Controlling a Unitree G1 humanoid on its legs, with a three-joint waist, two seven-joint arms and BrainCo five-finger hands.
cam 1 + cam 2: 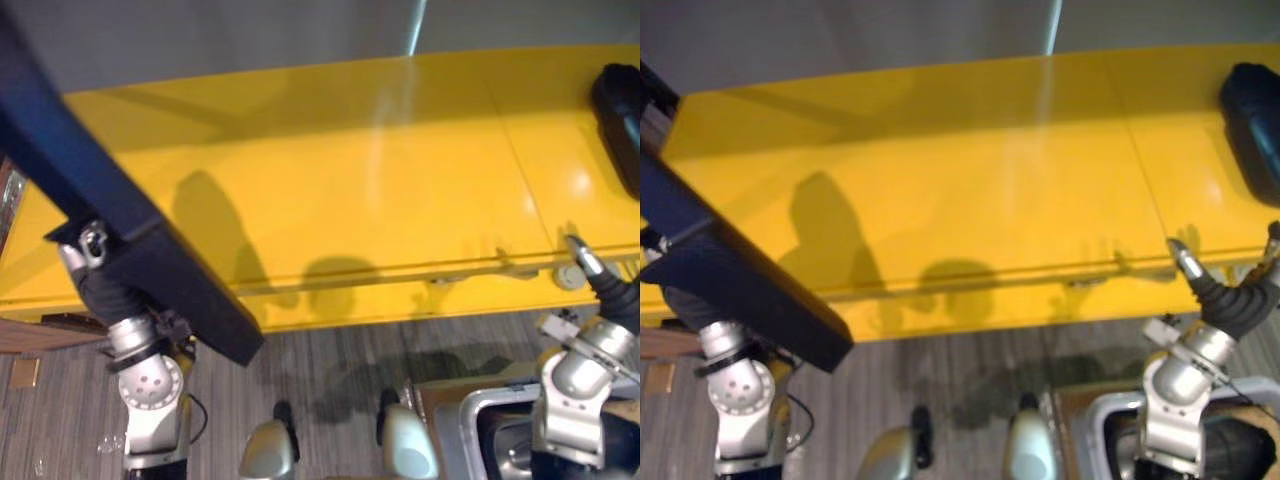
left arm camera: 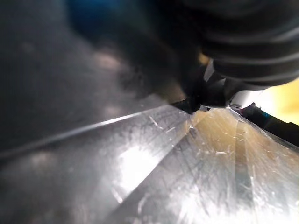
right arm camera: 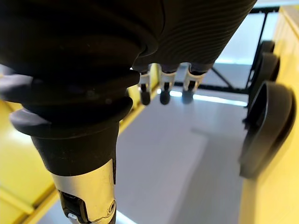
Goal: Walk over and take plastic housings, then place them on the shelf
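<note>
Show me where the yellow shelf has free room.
The shelf is bare across its middle, between the long dark housing at the left hand and the black housing at its right end, where the right hand crowds the front edge.

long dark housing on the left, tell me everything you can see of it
The long dark housing is a narrow, straight panel of dark, plastic-looking material with a boxy, squared-off near end. It runs slantwise from the upper left down toward the middle, crossing the left front part of the yellow shelf. The left hand is against its underside, its fingers hidden behind the panel. Up close, in the left wrist view, its surface is glossy and finely scratched. Whether it touches the shelf cannot be told.
</note>
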